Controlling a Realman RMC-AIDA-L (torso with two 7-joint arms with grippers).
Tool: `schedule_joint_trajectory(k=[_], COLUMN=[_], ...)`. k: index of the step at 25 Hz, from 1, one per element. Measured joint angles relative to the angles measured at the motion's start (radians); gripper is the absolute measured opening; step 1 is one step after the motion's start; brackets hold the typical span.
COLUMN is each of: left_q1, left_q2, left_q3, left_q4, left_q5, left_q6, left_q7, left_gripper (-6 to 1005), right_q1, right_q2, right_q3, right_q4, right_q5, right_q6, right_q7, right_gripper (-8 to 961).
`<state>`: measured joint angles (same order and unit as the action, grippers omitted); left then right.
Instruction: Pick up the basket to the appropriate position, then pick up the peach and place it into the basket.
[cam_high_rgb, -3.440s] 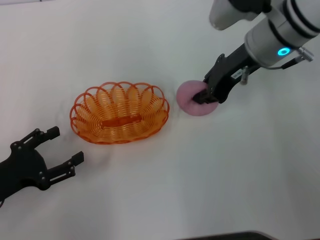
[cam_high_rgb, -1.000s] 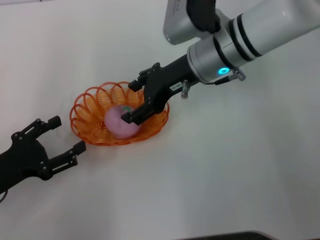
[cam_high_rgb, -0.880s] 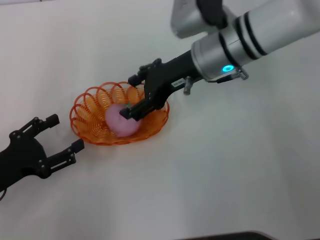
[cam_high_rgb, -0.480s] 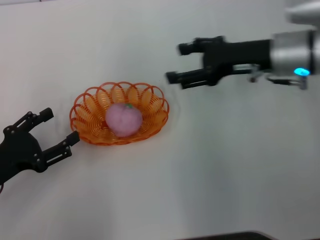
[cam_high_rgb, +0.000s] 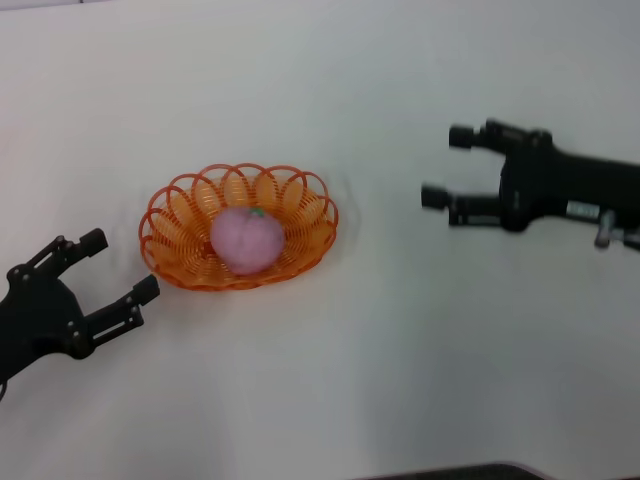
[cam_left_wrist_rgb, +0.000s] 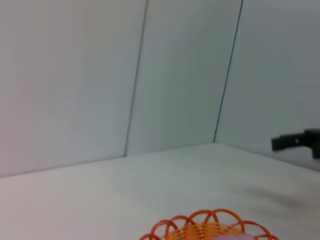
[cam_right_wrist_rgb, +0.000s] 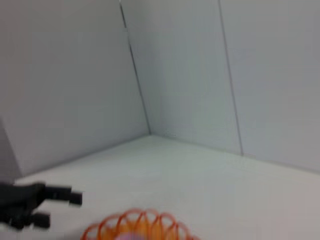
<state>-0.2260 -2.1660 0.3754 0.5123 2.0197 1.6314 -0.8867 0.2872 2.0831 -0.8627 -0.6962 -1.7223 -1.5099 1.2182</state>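
Observation:
The orange wire basket (cam_high_rgb: 175, 215) sits on the white table left of the middle. The pink peach (cam_high_rgb: 245, 240) with its green stem spot rests inside it. My right gripper (cam_high_rgb: 448, 167) is open and empty, well to the right of the basket, fingers pointing toward it. My left gripper (cam_high_rgb: 118, 266) is open and empty at the lower left, just short of the basket's near-left rim. The basket's rim shows in the left wrist view (cam_left_wrist_rgb: 210, 226) and in the right wrist view (cam_right_wrist_rgb: 140, 224).
The white table (cam_high_rgb: 330, 380) has nothing else on it. Pale wall panels stand behind it in both wrist views. The right gripper shows far off in the left wrist view (cam_left_wrist_rgb: 295, 141), and the left gripper in the right wrist view (cam_right_wrist_rgb: 47, 206).
My right gripper carried the peach into the basket, let it go, and has drawn back to the right, open. The left gripper has barely moved.

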Motion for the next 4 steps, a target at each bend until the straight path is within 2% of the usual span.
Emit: schedule_joint_trajectory(k=[4], left_q1=[0.011], left_q2=[0.000], left_q3=[-0.002], left_q4=[0.000], left_q5=[0.003], left_q6=[0.001], left_q7=[0.000], left_gripper=[884], right_q1=[-0.025], right_q2=[0.001], right_q3=[0.004], right_q4=[0.055], right_q5=[-0.053], right_q6=[0.002], right_q7=[-0.078], right_gripper=[947])
